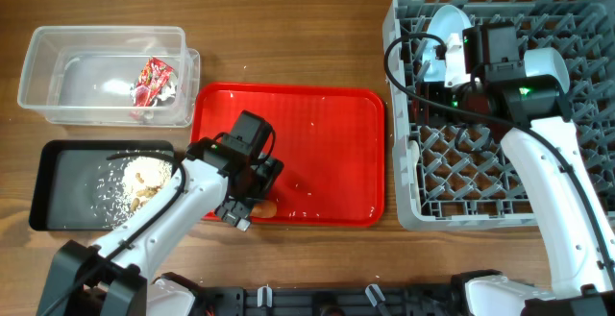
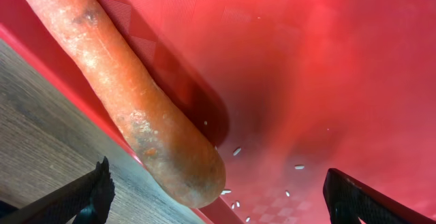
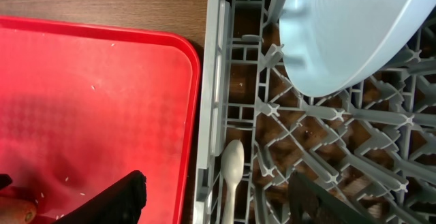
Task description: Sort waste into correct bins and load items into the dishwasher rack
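Near the front edge of the table, the open left end effector is hovering over the carrot while the open right end effector is hovering over the dishwasher rack.

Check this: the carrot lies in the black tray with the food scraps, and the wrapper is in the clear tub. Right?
Wrong on the carrot: it lies on the red tray, as the left wrist view shows. The food scraps are in the black tray, the wrapper in the clear tub.
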Available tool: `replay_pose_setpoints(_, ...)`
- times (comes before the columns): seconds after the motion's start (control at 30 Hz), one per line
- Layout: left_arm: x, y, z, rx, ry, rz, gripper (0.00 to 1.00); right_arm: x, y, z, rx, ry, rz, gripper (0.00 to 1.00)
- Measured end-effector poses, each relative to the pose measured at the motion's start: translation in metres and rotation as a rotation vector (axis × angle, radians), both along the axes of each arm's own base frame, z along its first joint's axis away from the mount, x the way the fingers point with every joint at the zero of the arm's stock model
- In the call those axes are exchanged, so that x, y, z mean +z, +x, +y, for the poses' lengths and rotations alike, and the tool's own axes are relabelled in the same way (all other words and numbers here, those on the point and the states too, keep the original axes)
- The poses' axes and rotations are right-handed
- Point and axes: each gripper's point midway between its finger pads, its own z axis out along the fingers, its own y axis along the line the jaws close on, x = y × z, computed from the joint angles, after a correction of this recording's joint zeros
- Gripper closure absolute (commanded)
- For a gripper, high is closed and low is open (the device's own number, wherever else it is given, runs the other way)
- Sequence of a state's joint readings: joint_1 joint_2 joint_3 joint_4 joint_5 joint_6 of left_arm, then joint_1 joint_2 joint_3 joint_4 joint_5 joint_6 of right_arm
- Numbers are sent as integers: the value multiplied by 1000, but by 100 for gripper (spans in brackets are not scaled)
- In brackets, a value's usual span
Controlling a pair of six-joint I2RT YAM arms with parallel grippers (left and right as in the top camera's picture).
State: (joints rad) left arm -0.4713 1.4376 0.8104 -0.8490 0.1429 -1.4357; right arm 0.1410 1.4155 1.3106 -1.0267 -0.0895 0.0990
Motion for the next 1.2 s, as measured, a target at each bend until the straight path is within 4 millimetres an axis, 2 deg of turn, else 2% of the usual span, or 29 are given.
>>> replay_pose_setpoints(0.13, -6, 4, 2, 23, 19, 1, 0, -1, -2, 0, 0, -1, 9, 31)
replay_pose_setpoints(0.3, -25, 8, 1, 42, 44, 36, 0, -1, -2, 0, 1, -1, 11, 31)
replay_pose_setpoints(0.4, -30, 14, 5, 49, 74, 16, 2, -1, -2, 0, 3, -3, 9, 31)
replay_pose_setpoints(0.47, -32, 17, 9, 52, 102, -1, 7, -1, -2, 0, 7, -5, 9, 32)
replay_pose_setpoints(0.53, -35, 22, 10, 57, 115, -14, 17, -1, -2, 0, 7, -5, 9, 32)
replay_pose_setpoints(0.63, -39, 22, 12, 66, 127, -4, 39, -1, -3, 0, 8, -5, 12, 32)
replay_pose_setpoints(0.73, -39, 21, 13, 73, 135, 0, 52, -2, -4, -1, 10, -7, 14, 32)
replay_pose_setpoints(1.03, -39, 22, 16, 74, 153, -10, 62, -2, -4, 0, 10, -6, 15, 32)
replay_pose_setpoints(1.07, -39, 22, 16, 66, 154, -11, 66, -2, -4, -1, 10, -7, 15, 32)
replay_pose_setpoints(1.2, -39, 23, 17, -19, 162, -24, 66, -2, -4, 0, 10, -6, 15, 32)
